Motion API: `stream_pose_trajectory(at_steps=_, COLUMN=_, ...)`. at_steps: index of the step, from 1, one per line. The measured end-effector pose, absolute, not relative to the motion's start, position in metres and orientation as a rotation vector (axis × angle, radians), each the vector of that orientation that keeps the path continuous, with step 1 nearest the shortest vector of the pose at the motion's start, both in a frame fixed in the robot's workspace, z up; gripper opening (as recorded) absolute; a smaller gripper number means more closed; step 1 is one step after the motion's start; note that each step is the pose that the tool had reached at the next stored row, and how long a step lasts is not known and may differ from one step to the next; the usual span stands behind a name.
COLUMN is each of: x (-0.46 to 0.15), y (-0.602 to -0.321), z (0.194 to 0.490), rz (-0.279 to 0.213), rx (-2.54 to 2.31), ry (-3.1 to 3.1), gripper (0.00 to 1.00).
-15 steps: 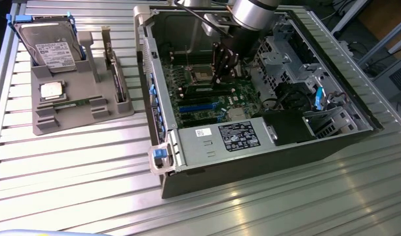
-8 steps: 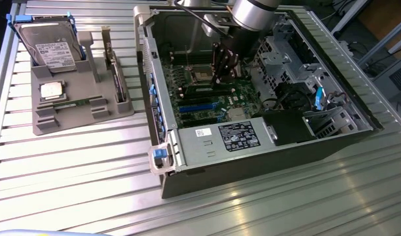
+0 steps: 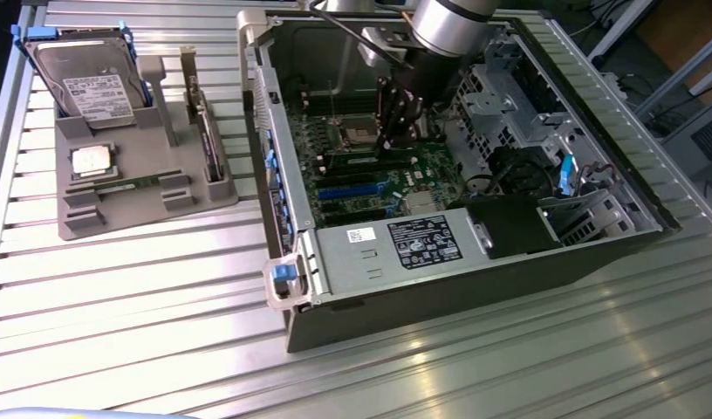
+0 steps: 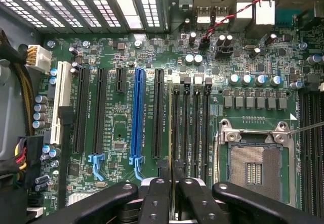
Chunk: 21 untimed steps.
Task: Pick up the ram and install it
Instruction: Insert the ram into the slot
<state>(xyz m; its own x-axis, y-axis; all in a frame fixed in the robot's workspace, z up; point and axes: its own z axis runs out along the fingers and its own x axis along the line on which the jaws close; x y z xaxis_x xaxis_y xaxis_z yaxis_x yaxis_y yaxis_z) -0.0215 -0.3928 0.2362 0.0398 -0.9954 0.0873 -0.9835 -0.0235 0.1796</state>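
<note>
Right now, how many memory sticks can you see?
2. One memory stick stands on its edge in the gray tray; the second stick is held edge-on in the gripper above the motherboard. More may be hidden.

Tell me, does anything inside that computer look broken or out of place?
Nothing looks damaged. The computer case lies open on its side, and the processor socket on the green board sits empty. The claw grips a thin memory stick edge-on above the slots.

Silver-grey cylindrical arm (image 3: 452, 24) ending in a black claw (image 4: 172, 183) with screw-studded fingers (image 4: 155, 201).
</note>
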Motion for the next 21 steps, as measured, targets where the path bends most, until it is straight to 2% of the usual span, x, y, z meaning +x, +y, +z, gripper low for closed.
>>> stream_pose_trajectory(at_steps=21, x=-0.0260, y=-0.3942, z=0.2329, rz=-0.110, rx=2.128, ry=-2.058, gripper=0.14)
